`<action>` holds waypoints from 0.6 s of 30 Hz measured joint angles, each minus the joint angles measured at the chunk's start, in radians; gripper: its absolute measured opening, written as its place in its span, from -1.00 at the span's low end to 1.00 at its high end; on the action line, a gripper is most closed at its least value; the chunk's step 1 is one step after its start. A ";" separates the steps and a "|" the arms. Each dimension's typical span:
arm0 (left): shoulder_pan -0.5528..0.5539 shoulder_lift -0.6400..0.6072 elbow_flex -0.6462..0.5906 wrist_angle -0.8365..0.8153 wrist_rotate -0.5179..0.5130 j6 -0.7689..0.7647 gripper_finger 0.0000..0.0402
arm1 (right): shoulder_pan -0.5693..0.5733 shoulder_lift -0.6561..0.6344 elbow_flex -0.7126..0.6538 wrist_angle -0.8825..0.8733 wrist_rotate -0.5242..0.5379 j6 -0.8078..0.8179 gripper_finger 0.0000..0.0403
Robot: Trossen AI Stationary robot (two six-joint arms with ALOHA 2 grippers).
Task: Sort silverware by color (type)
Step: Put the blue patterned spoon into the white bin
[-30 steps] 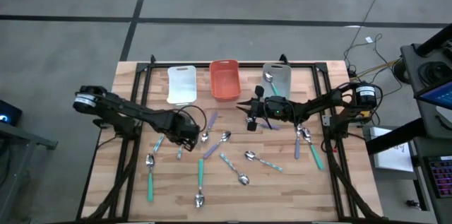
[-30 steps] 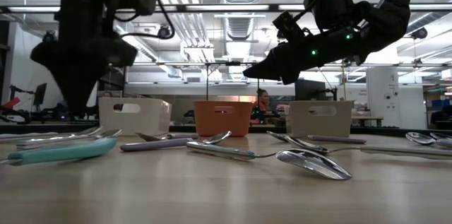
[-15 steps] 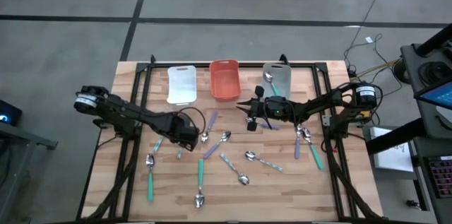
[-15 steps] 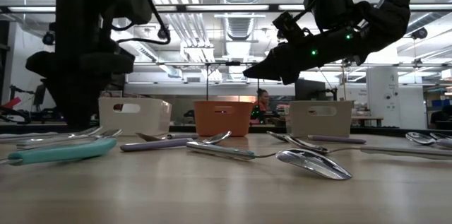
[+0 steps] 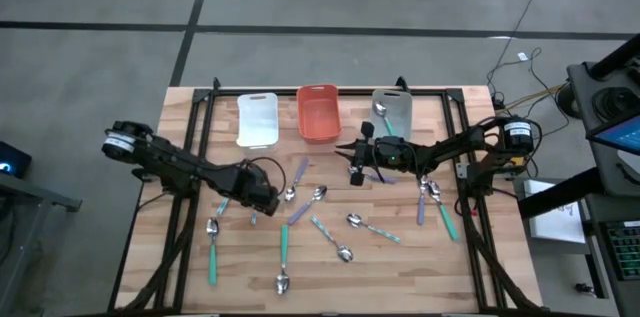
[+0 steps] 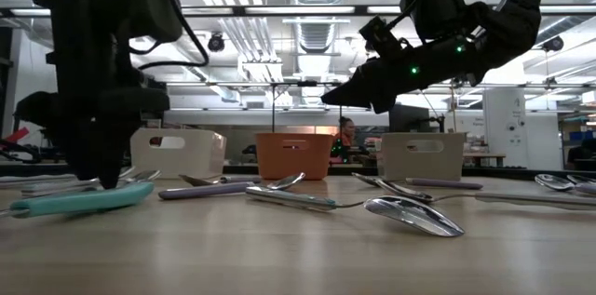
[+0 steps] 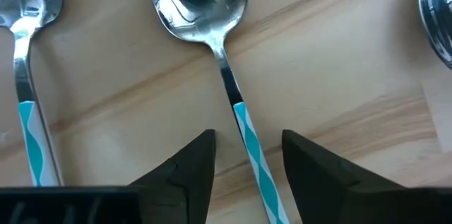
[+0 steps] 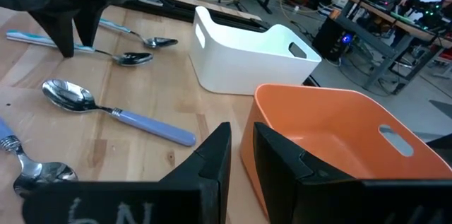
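Now left pincer (image 7: 247,167) released, fingers straddling striped teal spoon (image 7: 219,61) on surface (image 7: 339,75); handle runs lengthwise between fingertips, bowl beyond. Right pincer (image 8: 240,157) nearly clenched, empty, hovering near orange bin (image 8: 332,139).

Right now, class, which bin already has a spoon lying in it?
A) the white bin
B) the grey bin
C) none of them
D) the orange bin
B: in the high view a spoon lies inside the grey bin, while the white bin and the orange bin show only bare floors.
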 joint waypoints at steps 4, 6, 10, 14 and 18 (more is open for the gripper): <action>-0.008 0.001 -0.001 -0.003 -0.014 -0.002 -0.38 | 0.000 0.000 0.000 0.000 0.000 0.001 -0.74; -0.010 0.001 -0.002 -0.005 -0.016 -0.002 -0.45 | 0.000 0.000 0.000 0.000 0.000 0.002 -0.74; -0.010 0.007 -0.002 -0.011 -0.019 -0.002 -0.62 | 0.000 0.000 0.000 0.000 0.000 0.002 -0.74; -0.010 0.016 -0.002 -0.016 -0.023 -0.002 -0.79 | 0.000 0.000 0.000 0.000 0.000 0.002 -0.74; -0.010 0.018 -0.002 -0.023 -0.031 -0.001 -0.96 | 0.000 0.000 0.000 0.000 0.000 0.001 -0.74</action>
